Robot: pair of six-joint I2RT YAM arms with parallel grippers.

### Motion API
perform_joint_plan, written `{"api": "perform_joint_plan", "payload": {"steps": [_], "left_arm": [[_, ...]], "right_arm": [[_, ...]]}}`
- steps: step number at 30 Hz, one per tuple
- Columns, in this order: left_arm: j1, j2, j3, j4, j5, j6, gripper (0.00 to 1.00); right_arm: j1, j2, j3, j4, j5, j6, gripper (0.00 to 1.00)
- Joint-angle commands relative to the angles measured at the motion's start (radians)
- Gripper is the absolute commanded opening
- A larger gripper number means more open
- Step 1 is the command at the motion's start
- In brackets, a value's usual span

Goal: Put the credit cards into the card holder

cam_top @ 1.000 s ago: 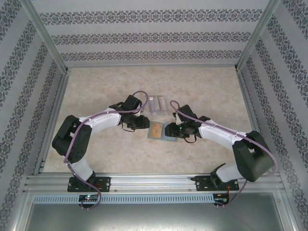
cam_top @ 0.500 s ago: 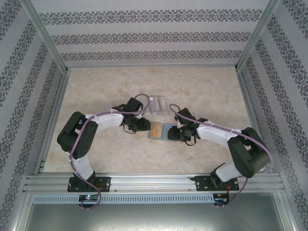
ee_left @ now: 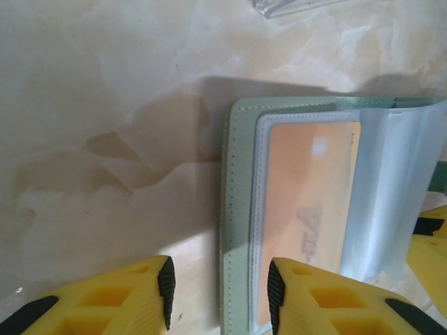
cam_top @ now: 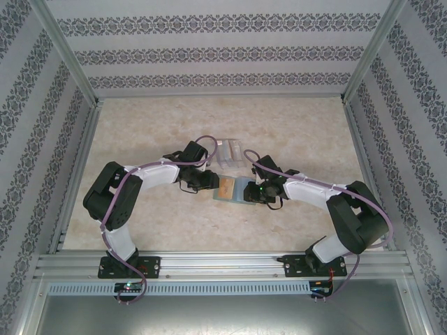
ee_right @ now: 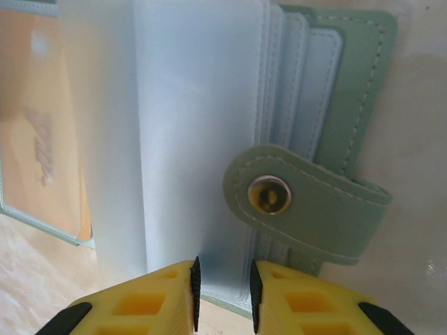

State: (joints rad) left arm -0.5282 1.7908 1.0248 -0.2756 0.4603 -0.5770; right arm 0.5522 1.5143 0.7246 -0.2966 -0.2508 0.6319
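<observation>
Sage-green card holder (ee_left: 238, 209) lying open, orange card (ee_left: 307, 188) in clear sleeve

Left arm (cam_top: 150, 171) and right arm (cam_top: 314, 190): white link shells, black joint housings, black base plates (cam_top: 119, 266) at lower frame. A purple cable (cam_top: 202, 139) runs along each. Left gripper (ee_left: 220, 293) and right gripper (ee_right: 222, 293): yellow fingers (ee_left: 112, 300) with recessed pockets, black inner pads (ee_left: 166, 289).
</observation>
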Motion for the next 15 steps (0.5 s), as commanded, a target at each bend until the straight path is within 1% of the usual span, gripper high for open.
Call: {"api": "perform_joint_plan", "payload": {"steps": [1, 7, 15], "left_arm": [[0.003, 0.022, -0.007, 0.021, 0.015, -0.004, 0.42], [0.002, 0.023, -0.001, 0.015, 0.016, -0.003, 0.42], [0.003, 0.042, 0.014, 0.01, 0.024, -0.004, 0.41]], "right_arm": [[0.006, -0.016, 0.029, -0.021, 0.017, -0.009, 0.27], [0.006, -0.009, 0.043, -0.028, 0.0, -0.011, 0.17], [0.006, 0.016, 0.055, -0.031, 0.0, -0.015, 0.18]]}}
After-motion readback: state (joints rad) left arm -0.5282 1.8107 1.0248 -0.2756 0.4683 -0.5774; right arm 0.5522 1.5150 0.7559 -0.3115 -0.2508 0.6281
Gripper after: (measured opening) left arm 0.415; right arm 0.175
